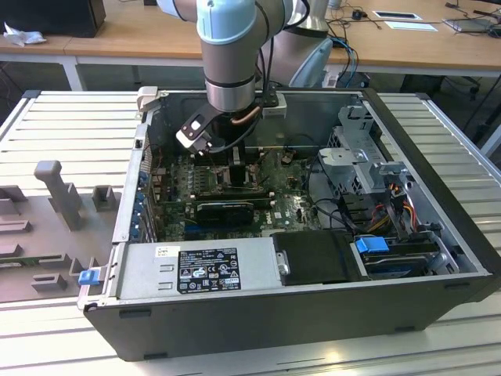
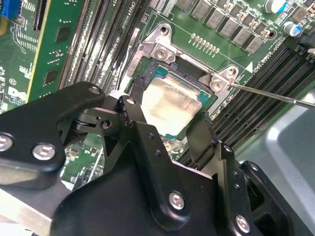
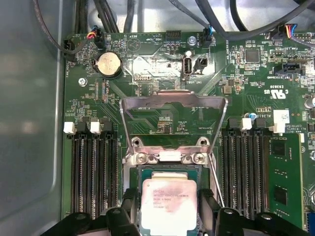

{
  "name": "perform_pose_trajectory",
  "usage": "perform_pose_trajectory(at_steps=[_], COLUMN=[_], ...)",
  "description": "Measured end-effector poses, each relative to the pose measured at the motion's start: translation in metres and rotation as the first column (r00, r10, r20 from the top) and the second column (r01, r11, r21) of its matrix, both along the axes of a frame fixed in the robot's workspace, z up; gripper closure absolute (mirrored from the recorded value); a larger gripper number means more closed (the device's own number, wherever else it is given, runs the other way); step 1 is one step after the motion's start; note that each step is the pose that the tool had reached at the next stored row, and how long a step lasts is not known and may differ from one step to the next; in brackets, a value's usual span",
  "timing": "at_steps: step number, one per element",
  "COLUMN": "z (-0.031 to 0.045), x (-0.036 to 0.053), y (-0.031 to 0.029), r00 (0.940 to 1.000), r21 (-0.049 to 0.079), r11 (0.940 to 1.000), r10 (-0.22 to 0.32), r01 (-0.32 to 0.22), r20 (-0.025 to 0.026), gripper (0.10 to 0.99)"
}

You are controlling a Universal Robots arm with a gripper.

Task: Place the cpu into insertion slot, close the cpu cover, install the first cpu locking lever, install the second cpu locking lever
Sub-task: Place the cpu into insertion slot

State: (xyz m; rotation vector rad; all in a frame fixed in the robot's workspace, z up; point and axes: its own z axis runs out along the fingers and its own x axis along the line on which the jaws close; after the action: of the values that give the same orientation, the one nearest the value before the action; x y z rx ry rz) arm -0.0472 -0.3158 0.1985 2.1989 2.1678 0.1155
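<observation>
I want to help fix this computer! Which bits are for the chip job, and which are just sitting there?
For the job:
gripper, right at the cpu
cpu, lying in the insertion slot
cpu cover, standing open
locking lever

Just lying about:
coin battery
memory slots
green memory stick
power supply

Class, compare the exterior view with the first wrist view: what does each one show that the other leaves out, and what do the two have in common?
Exterior view: the robot arm reaching down into the open computer case, which holds a grey power supply. First wrist view: the cpu in the insertion slot, the cpu cover raised open, and a round coin battery. Shared: the green motherboard.
</observation>
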Motion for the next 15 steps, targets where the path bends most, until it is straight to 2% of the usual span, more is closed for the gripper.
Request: perform_pose_trajectory(at_steps=[5,10,11,12,13,15], z=[0.0063,0.0119,0.0125,0.0137,0.0142,0.0159], x=[0.0000,0.0000,0.0000,0.0000,0.0000,0.0000], y=[0.0000,0.0000,0.0000,0.0000,0.0000,0.0000], r00=[1.0000,1.0000,1.0000,1.0000,1.0000,1.0000], r21=[0.000,0.000,0.000,0.000,0.000,0.000], r11=[1.0000,1.0000,1.0000,1.0000,1.0000,1.0000], r10=[0.000,0.000,0.000,0.000,0.000,0.000], r01=[0.000,0.000,0.000,0.000,0.000,0.000], r20=[0.0001,0.0000,0.0001,0.0001,0.0001,0.0001], gripper=[0.482,0.796,0.796,0.918,0.976,0.980])
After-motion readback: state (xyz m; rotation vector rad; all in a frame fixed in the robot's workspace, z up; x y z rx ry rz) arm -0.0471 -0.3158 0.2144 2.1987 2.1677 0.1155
